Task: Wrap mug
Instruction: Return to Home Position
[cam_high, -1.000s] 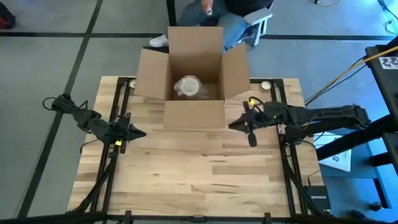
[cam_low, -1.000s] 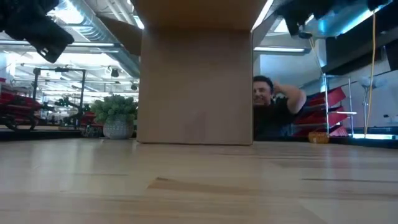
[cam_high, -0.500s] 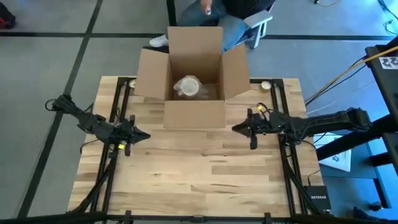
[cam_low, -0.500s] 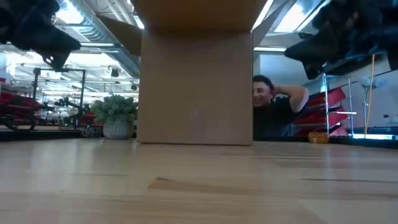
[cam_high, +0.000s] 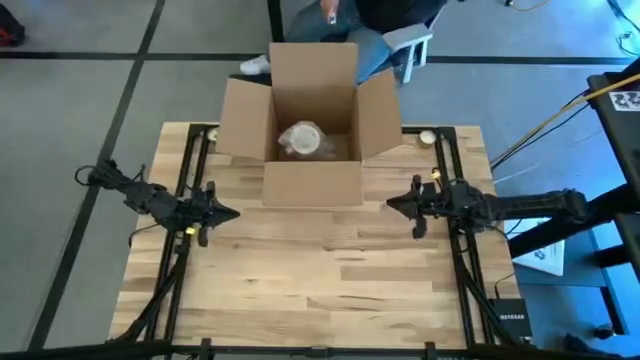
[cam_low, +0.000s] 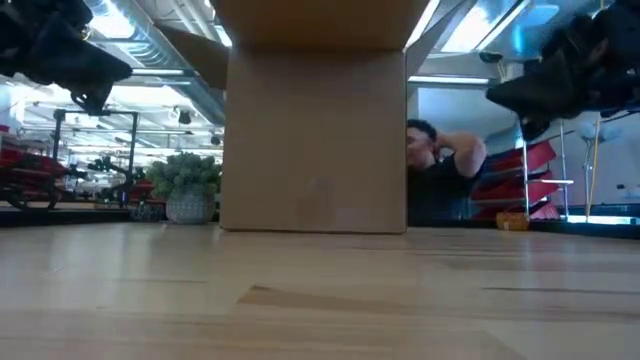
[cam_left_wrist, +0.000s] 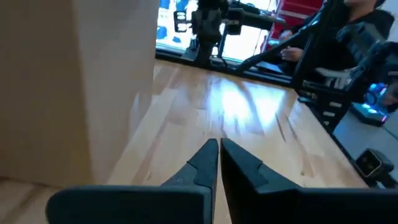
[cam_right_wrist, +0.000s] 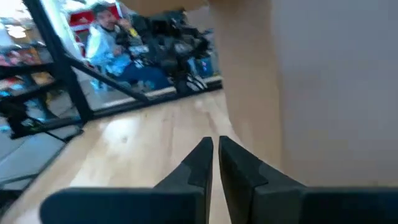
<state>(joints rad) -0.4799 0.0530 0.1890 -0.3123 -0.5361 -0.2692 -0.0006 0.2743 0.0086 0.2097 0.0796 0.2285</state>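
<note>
Bubble-wrapped, the mug (cam_high: 301, 139) lies as a pale bundle on the floor of the open cardboard box (cam_high: 312, 184), roughly central between its walls, with the flaps spread open. The box stands at the middle of the tabletop's (cam_high: 320, 285) far edge. Its rear flap reaches past that edge toward a seated person (cam_low: 440, 178).

Neither gripper touches the box or the bundle. The left gripper (cam_high: 228, 213) hangs raised above the boards toward the left edge, near the box's front left corner. Its fingers are pressed together on nothing. The right gripper (cam_high: 393, 205) mirrors it toward the right edge, near the front right corner, fingers likewise closed and empty. Both point inward across the boards, so the mug sits beyond and between them, behind the box's front face.

Packing looks finished. What remains, I judge, is parking the arms. Doing that well means drawing each arm back toward its own side edge at its present height, clear of the splayed side flaps. A brush against a flap could shift the light box or tip it off the far edge.
</note>
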